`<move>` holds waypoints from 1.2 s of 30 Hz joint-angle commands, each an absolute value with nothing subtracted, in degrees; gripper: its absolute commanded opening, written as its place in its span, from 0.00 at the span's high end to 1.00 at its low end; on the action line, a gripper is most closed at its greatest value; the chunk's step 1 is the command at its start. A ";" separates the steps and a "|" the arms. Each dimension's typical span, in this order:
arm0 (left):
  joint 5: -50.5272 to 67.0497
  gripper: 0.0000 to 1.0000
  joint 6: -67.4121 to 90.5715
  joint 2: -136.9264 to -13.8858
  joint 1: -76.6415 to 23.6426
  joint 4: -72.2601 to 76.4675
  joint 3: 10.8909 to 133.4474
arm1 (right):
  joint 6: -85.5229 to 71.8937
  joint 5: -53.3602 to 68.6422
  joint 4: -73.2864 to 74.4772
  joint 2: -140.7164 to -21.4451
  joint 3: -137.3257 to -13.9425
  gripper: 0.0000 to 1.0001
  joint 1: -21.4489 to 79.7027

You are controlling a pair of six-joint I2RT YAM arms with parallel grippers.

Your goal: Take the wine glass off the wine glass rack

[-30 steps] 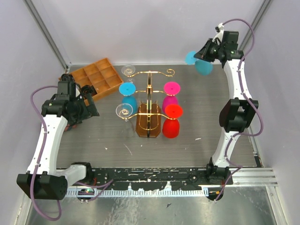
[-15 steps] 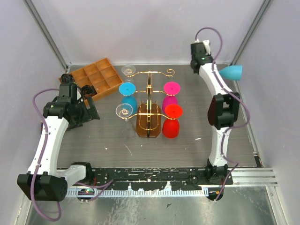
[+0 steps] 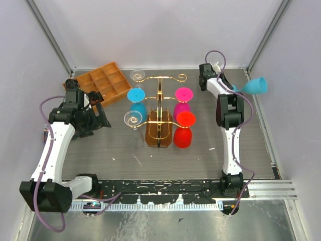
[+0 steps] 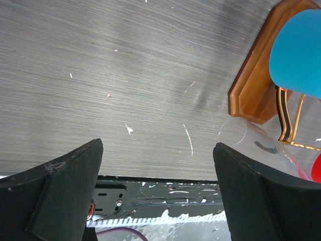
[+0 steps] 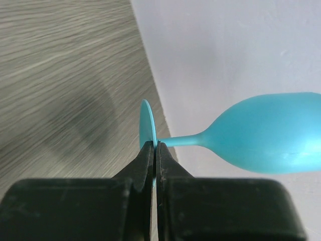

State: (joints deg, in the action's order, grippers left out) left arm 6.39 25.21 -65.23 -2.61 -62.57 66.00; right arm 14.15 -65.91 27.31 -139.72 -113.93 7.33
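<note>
Left pincer [image 4: 158, 165] spread wide, empty, hovers over bench [image 3: 115, 145] left of wine glass rack [image 3: 158, 134]. Rack mid-bench, other glasses [image 3: 184, 131] hanging on it. Far right: right pincer [image 5: 154, 149] pinches teal wine glass [image 5: 261, 133] by foot edge only. Glass off rack, horizontal, in air close to right wall [image 3: 296, 100]. Risk: thin grip on foot rim, bowl cantilevered, so glass could pivot, slip, drop. Bowl could also knock wall.

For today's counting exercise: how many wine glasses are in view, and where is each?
6. On the rack: clear back-left glass, blue glass, clear front-left glass; magenta glass and red glass on its right. The right gripper holds the teal glass. None seems hidden.
</note>
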 commanded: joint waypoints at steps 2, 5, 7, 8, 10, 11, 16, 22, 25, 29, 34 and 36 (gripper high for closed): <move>8.80 0.02 25.58 -66.00 -2.46 -60.53 64.58 | 18.42 -73.10 21.49 -141.63 -117.20 0.99 4.89; 9.10 0.02 25.03 -66.76 -2.46 -61.36 64.89 | 20.41 -74.52 20.12 -143.93 -117.68 0.99 4.66; 9.31 0.02 24.75 -66.68 -2.46 -61.85 65.11 | 21.71 -75.32 19.07 -145.06 -117.88 0.99 4.54; 9.32 0.02 24.64 -66.38 -2.46 -61.82 65.09 | 22.17 -75.49 18.74 -145.75 -118.05 0.99 4.45; 8.94 0.02 24.32 -65.95 -2.46 -61.94 65.40 | 22.59 -75.93 18.56 -146.92 -118.60 0.99 4.00; 8.76 0.02 24.17 -65.77 -2.46 -62.08 65.64 | 22.74 -75.94 18.55 -147.43 -118.79 0.99 3.76; 8.88 0.02 24.11 -66.22 -2.46 -62.17 66.25 | 22.47 -75.32 19.14 -148.75 -119.73 0.99 3.64; 10.02 0.02 24.45 -67.66 -2.46 -61.27 65.73 | 14.31 -68.88 29.73 -150.88 -124.73 0.97 4.60; 9.85 0.02 24.43 -67.60 -2.45 -61.00 65.48 | 12.28 -66.45 32.45 -151.63 -125.26 0.91 5.19; 10.69 0.02 24.74 -68.09 -2.46 -60.97 65.87 | 10.73 -63.38 34.79 -152.00 -125.29 0.88 5.91; 10.40 0.02 24.36 -68.74 -2.44 -61.33 66.92 | 11.12 -61.84 35.31 -152.48 -125.02 0.76 6.15; 10.29 0.02 24.18 -68.73 -2.46 -61.43 67.05 | 11.02 -61.35 35.81 -152.60 -125.19 0.68 6.13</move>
